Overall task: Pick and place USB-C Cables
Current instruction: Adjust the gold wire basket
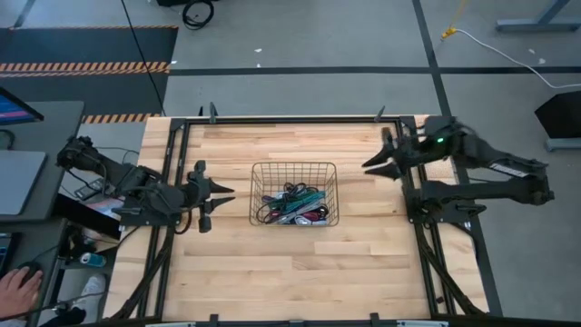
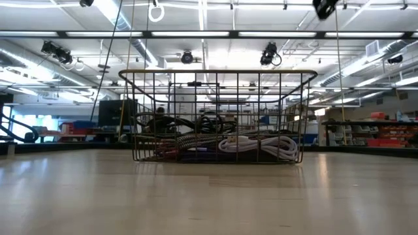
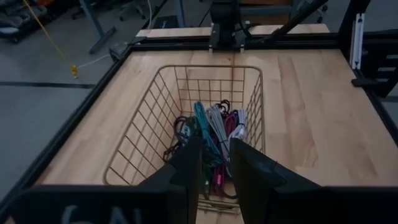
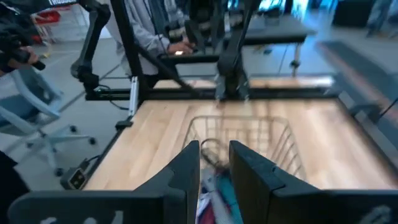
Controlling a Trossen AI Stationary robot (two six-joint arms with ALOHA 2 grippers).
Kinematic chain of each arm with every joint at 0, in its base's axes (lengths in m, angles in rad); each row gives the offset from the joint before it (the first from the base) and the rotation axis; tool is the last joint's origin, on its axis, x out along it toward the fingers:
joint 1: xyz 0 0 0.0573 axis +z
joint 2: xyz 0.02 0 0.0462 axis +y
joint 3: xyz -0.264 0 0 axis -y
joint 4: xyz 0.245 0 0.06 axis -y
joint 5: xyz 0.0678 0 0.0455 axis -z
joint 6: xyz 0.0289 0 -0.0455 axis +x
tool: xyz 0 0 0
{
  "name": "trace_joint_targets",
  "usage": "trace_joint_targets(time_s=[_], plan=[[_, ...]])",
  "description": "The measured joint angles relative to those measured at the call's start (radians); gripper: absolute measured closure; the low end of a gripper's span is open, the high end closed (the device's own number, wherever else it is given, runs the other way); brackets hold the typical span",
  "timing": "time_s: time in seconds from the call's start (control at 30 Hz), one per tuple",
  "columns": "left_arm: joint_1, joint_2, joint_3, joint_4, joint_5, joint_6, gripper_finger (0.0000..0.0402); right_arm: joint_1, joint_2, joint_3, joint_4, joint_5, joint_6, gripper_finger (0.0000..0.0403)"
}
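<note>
Wood makes up the pale plank table (image 1: 300, 263), and a dark wire-mesh basket (image 1: 294, 169) sits in the middle of it. All the small coiled USB-C cables (image 1: 295, 207) lie piled inside the basket, in green, teal, purple, black and pale grey. The left gripper (image 1: 227, 195) hangs just beside the basket's left wall, with its fingers a little apart and nothing between them. The right gripper (image 1: 372, 163) is farther off, near the basket's right back corner; its picture is blurry, but its fingers look a little apart too.
</note>
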Motion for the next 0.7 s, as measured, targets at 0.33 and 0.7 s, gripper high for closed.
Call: trace_joint_targets(time_s=[0.33,0.7], plan=[[0.014,-0.069,0.000,-0.017,0.000,0.062,0.0312,0.000,-0.010,0.248,-0.203,0.095,-0.162,0.0310],[0.071,-0.094,0.000,-0.121,0.002,0.028,0.0312,0.001,-0.004,0.272,-0.306,0.131,-0.133,0.0310]])
